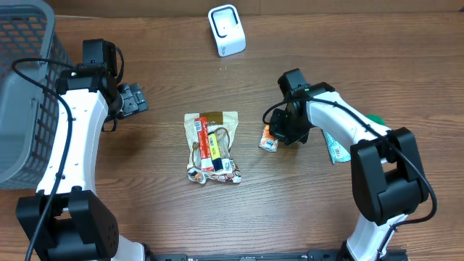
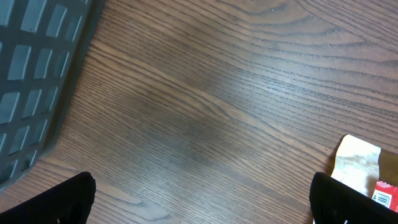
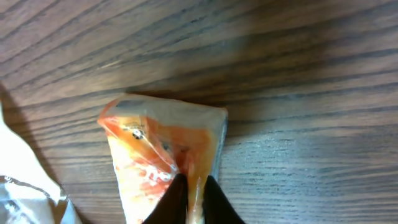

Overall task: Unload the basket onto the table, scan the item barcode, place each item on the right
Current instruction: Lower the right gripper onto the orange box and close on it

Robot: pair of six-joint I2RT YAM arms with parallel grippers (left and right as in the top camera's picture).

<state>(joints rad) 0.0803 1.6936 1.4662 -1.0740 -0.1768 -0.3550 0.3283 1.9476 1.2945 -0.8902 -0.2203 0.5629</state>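
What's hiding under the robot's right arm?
A white and green packet lies on the table under the right arm. Parts peek out on both sides; the arm covers the rest.

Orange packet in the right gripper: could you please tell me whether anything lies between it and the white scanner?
Nothing visible does. The right gripper pinches the orange packet, and only bare table separates it from the white scanner; the snack bag lies off to the side of that path.
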